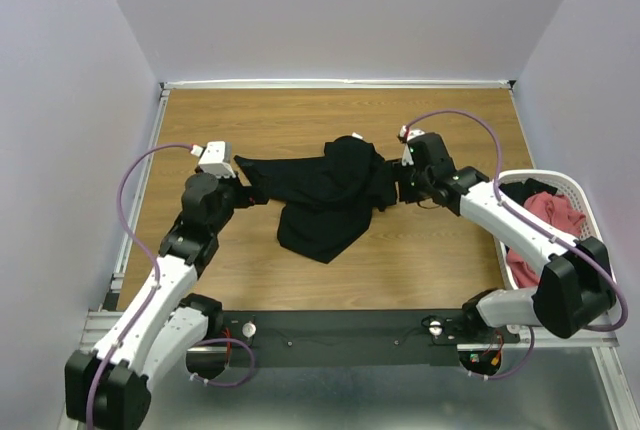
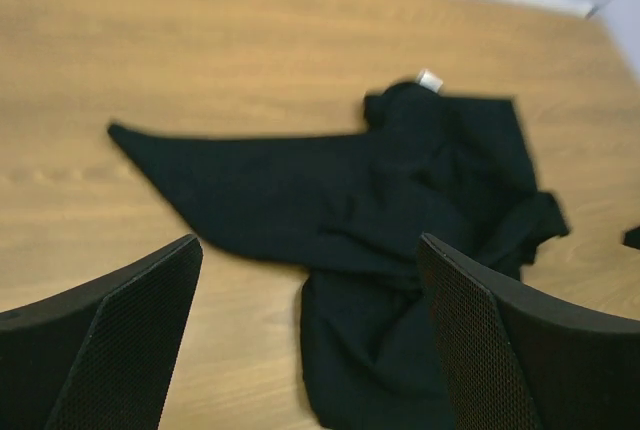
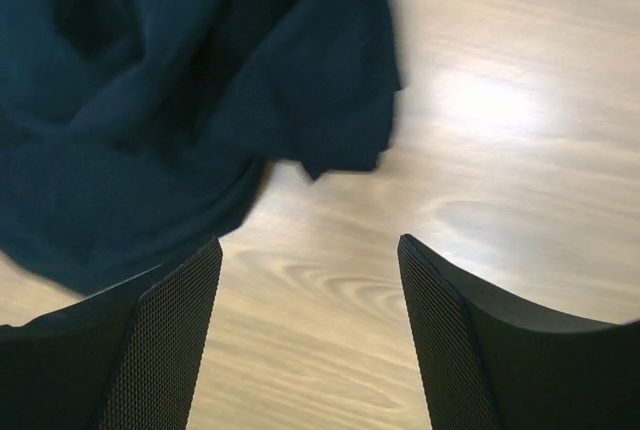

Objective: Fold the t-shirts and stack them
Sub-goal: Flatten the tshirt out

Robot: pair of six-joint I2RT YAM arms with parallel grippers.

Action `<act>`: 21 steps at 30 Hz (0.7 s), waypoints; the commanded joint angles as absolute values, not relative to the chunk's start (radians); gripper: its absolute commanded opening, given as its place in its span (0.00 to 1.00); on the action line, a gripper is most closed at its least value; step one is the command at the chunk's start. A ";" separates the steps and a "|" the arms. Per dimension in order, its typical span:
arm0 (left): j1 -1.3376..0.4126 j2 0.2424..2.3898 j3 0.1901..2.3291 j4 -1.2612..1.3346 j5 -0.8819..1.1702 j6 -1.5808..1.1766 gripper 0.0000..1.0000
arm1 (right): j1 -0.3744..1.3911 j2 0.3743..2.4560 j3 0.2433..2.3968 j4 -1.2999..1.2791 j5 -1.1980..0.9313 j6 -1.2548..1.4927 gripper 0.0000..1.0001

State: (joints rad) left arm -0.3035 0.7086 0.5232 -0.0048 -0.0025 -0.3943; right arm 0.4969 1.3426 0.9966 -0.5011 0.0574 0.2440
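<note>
**Step in hand.** The large plain black cloth t-shirt [image 1: 325,195] is found lying in a crumpled heap near the middle of the wooden tabletop [image 1: 430,260], not spread flat and not folded. One pointed corner is drawn out towards the left arm, and a small white label [image 2: 429,79] is seen at the far edge of the cloth. The salmon-red cloth t-shirts [image 1: 550,212] are seen bunched in the white mesh basket [image 1: 575,185] at the right edge of the tabletop. No stack is seen. The work is judged to be at the spreading stage of the first shirt, with folding not yet begun.

**End effectors.** The left end effector [image 2: 307,245] is seen with its fingers wide apart and nothing gripped. It is held well up at the left side of the black shirt, facing across it. The right end effector [image 3: 310,243] is likewise spread. Only bare wood is seen between its fingers, and the right edge of the shirt lies just ahead and to one side. Neither is holding cloth.

**Next move.** It is judged that two matching edges, such as the shoulders or the hem corners, must be found in the heap and pinched through a single layer. The shirt should then be drawn out flat. Because the layers overlap, a grasp of more than one layer is considered a risk.
</note>
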 commanded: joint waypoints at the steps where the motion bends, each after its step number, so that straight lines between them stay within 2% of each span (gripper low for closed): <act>1: -0.307 0.874 0.566 -0.057 -0.046 -0.449 0.96 | 0.495 1.312 0.910 -0.402 -0.121 0.302 0.77; 6: -0.279 1.050 0.623 -0.038 -0.113 -0.459 0.96 | 0.495 1.327 0.859 -0.379 -0.081 0.302 0.77; 11: -0.215 1.237 0.673 -0.005 -0.075 -0.477 0.96 | 0.495 1.365 0.844 -0.362 0.026 0.305 0.78; 21: -0.189 1.526 0.764 0.058 -0.058 -0.502 0.94 | 0.488 1.453 0.838 -0.279 0.063 0.268 0.78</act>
